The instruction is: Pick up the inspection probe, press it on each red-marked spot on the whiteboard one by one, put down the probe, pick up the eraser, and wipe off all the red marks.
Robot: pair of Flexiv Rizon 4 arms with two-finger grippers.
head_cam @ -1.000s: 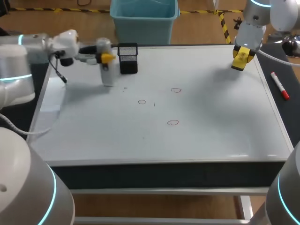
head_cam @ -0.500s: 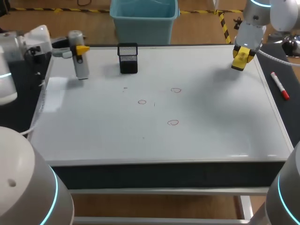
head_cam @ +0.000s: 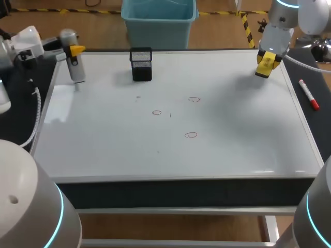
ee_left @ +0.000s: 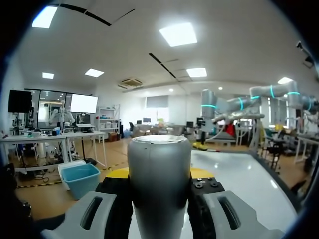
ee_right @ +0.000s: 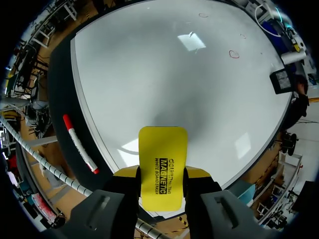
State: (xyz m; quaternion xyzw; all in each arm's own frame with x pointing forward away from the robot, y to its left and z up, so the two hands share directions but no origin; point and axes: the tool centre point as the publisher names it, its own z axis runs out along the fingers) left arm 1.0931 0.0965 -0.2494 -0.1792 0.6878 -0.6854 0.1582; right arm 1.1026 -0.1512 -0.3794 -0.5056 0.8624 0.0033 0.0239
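Left hand [head_cam: 74,51]: closed on the probe [head_cam: 76,70], which it holds upright over the far left corner of the whiteboard [head_cam: 232,144], well apart from the red marks [head_cam: 191,135].
Right hand [head_cam: 267,61]: clamped on the yellow eraser [ee_right: 162,167], above the far right corner of the board.
Other things: a black mesh holder [head_cam: 141,64] at the far edge, and a red marker [head_cam: 309,94] on the dark worktop beside the board's right edge.
Risk: the probe hangs right at the board's corner. If let go there, it could topple or roll off the worktop.
Risk: a tilted eraser would smear the three marks or skip one.
Change: over the last second the left arm carried the probe from beside the holder out to the corner. The right arm did not move.
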